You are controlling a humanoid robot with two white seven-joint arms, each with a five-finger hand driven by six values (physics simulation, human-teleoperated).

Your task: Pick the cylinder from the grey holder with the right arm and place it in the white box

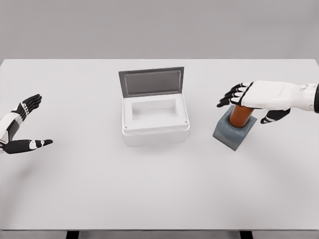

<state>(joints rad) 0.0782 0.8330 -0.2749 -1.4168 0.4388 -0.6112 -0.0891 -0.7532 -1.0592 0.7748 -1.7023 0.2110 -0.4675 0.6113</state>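
The cylinder (241, 115), orange-brown and upright, stands in the grey holder (233, 132), its lower part sunk into the block and its upper part rising above it. The grey holder sits on the white surface (159, 189), to the right of the white box (155, 122) and apart from it, turned at a slight angle to the box's sides.

The right hand (254, 97) lies over the top of the cylinder, palm down, reaching in from the right edge of the view. Its dark fingers (230, 95) are spread and point toward the white box, past the cylinder's top, while the thumb hangs on the side away from the box; the fingers are wide and do not close round the cylinder.

The white box stands near the middle of the surface with its grey lid (152, 82) raised upright at the back, the hollow inside showing white.

The left hand (22, 129) rests far to the left of the white box, open, holding nothing.
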